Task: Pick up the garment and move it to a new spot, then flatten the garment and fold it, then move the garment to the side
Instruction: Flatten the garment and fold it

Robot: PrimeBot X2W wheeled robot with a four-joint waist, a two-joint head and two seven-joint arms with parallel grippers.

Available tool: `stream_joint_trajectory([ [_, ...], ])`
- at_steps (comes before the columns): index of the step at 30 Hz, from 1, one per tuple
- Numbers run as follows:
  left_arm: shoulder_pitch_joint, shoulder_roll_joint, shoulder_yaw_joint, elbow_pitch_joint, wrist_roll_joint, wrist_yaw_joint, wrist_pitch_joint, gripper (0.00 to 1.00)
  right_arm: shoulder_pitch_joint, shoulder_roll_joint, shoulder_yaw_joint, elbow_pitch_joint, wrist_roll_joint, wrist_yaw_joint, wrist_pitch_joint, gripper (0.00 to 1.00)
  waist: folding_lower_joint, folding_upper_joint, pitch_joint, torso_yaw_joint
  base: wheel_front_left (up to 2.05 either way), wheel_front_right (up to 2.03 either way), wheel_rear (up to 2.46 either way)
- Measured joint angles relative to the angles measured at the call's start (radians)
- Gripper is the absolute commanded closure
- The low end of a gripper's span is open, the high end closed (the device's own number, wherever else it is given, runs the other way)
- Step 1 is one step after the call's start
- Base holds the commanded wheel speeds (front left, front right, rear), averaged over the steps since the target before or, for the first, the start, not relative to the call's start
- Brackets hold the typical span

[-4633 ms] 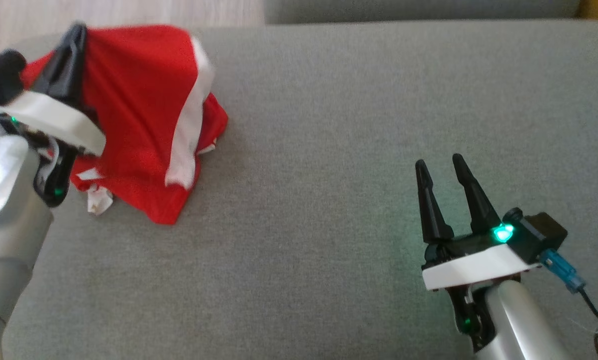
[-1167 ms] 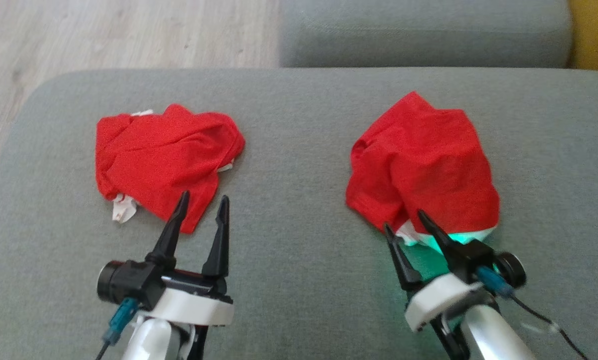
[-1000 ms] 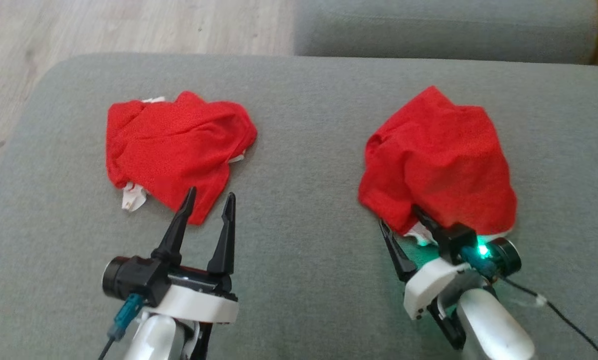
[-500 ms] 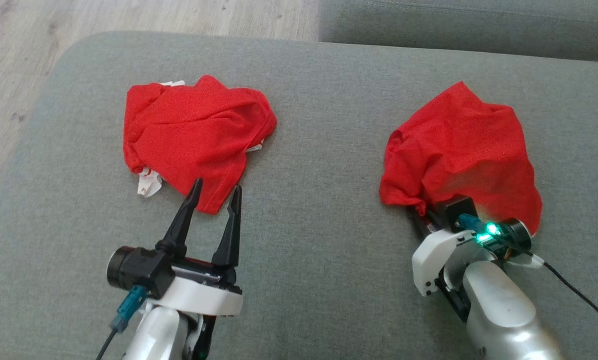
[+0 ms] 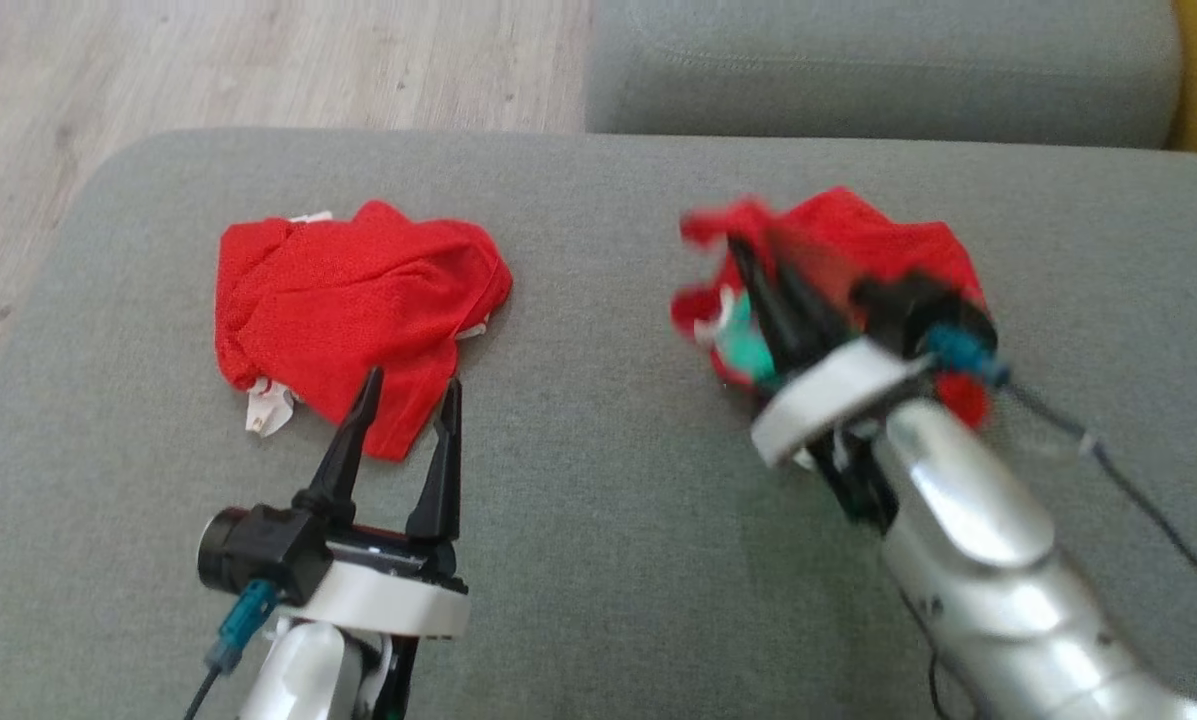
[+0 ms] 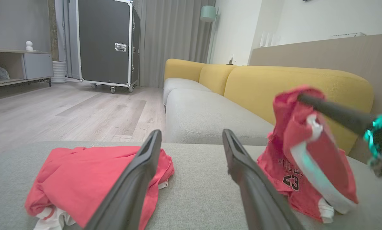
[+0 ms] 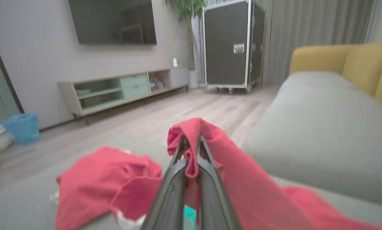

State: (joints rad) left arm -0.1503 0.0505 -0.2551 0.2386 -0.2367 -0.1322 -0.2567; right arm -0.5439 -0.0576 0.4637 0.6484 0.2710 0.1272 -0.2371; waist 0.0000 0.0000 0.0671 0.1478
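Two crumpled red garments with white trim lie on the grey sofa seat (image 5: 598, 520). My right gripper (image 5: 755, 250) is shut on a fold of the right garment (image 5: 858, 235) and holds that fold lifted off the seat, blurred by motion. The right wrist view shows red cloth (image 7: 235, 179) pinched between the tips of my right gripper (image 7: 192, 140). In the left wrist view this garment (image 6: 293, 159) hangs from a dark finger (image 6: 331, 111). My left gripper (image 5: 413, 380) stands open and empty at the near edge of the left garment (image 5: 358, 290), also visible between my left gripper's fingers (image 6: 191, 132).
The seat's rounded left edge drops to a wooden floor (image 5: 208, 60). Another grey cushion (image 5: 858, 70) lies behind, with yellow backrests (image 6: 293, 80) to the right. A black wheeled case (image 6: 104, 41) and a low cabinet (image 7: 120, 89) stand across the room.
My right gripper has shut on the near edge of the right garment and raised it, swinging up and to the left. The left arm has moved and its gripper has opened; the head camera has shifted.
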Motion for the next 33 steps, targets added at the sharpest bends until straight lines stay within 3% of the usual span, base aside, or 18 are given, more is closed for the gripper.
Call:
stream_joint_trajectory([
  [5,0.035,0.0,0.009,0.0,0.0,0.0,0.0,0.0,-0.101,-0.001,-0.03,-0.141,0.131,0.0,-0.011,1.0,-0.0001,0.0,-0.031,-0.012,0.0,0.0,0.0],
  [7,0.053,0.0,0.023,-0.001,0.0,0.0,0.0,0.0,-0.133,-0.001,-0.142,-0.201,0.173,0.0,-0.014,1.0,-0.0001,0.0,-0.041,-0.022,0.0,0.0,0.0],
  [11,0.055,0.0,0.028,-0.011,0.0,0.0,0.0,0.0,-0.123,-0.002,-0.307,-0.176,0.179,0.0,-0.019,1.0,0.0,0.0,-0.042,-0.034,0.0,0.0,0.0],
  [15,0.055,0.0,0.027,-0.017,0.0,0.0,0.0,0.0,-0.055,-0.014,-0.5,-0.094,0.063,0.0,-0.006,1.0,0.0,0.0,-0.029,-0.044,0.0,0.0,0.0],
  [16,0.055,0.0,0.027,-0.017,0.0,0.0,0.0,0.0,-0.055,-0.014,-0.5,-0.094,0.063,0.0,-0.006,1.0,0.0,0.0,-0.029,-0.044,0.0,0.0,0.0],
  [24,0.053,0.0,0.026,-0.018,0.0,0.0,0.0,0.0,0.136,-0.036,-0.851,-0.054,-0.19,0.0,0.065,1.0,0.0,0.0,-0.005,-0.075,0.0,0.0,0.0],
  [25,0.052,0.0,0.026,-0.018,0.0,0.0,0.0,0.0,0.149,-0.032,-0.897,-0.055,-0.227,0.0,0.077,0.71,0.0,0.0,-0.003,-0.082,0.0,0.0,0.0],
  [26,0.051,0.0,0.026,-0.018,0.0,0.0,0.0,0.0,0.158,-0.026,-0.942,-0.058,-0.261,0.0,0.086,0.01,0.0,0.0,-0.001,-0.088,0.0,0.0,0.0],
  [30,0.044,0.0,0.021,-0.017,0.003,0.0,0.0,0.0,0.166,-0.002,-1.037,-0.11,-0.391,0.0,0.089,0.0,0.0,0.0,0.004,-0.115,0.0,0.0,0.0],
  [33,0.038,0.0,0.02,-0.017,0.005,0.0,0.0,0.0,0.162,0.009,-1.045,-0.139,-0.421,0.0,0.077,0.0,0.0,0.0,0.004,-0.132,0.0,0.0,0.0],
])
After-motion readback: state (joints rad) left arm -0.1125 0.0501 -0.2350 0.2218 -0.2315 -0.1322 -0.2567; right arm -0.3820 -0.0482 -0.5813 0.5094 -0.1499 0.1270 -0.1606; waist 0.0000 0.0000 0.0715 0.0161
